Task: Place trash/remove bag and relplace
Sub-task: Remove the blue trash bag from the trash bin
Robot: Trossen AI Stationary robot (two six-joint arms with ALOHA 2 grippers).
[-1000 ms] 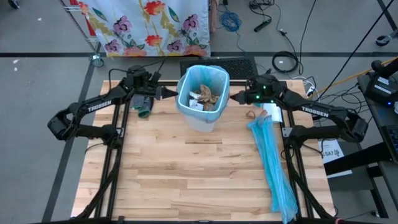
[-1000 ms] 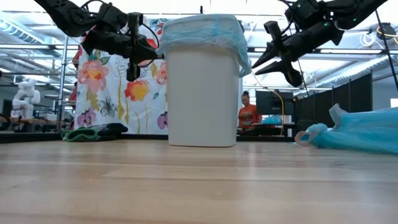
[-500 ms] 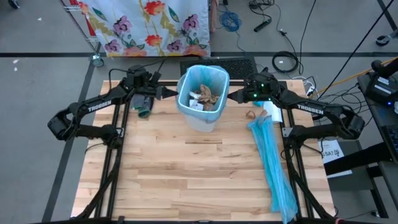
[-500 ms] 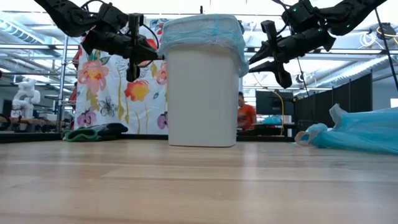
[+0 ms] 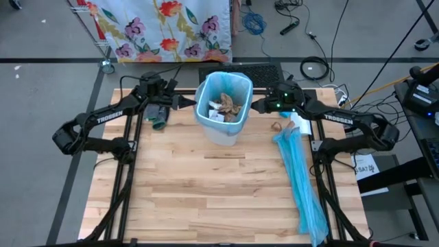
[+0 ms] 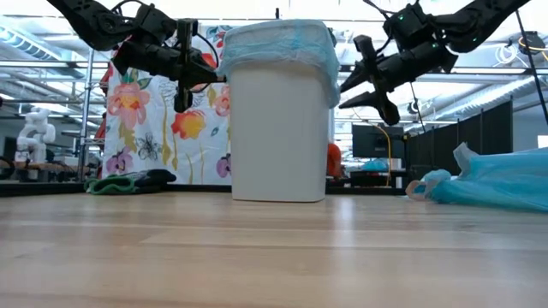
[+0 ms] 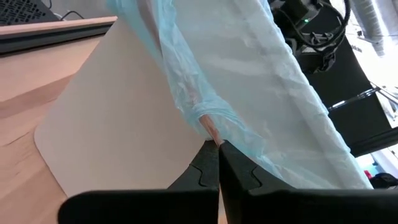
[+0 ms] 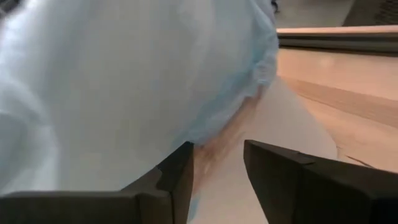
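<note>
Since a moment ago, the right gripper (image 6: 351, 83) has been moved closer to the bin (image 5: 223, 110), fingers open. The bag edge (image 7: 211, 118) is pinched by the left gripper (image 5: 186, 102). Trash (image 5: 225, 107) is already inside; bag removal remains.

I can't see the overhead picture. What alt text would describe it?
A white bin lined with a light-blue bag and holding crumpled trash stands on a wooden table. The left pincer and right pincer flank its rim; spare blue bags lie to the right.
</note>
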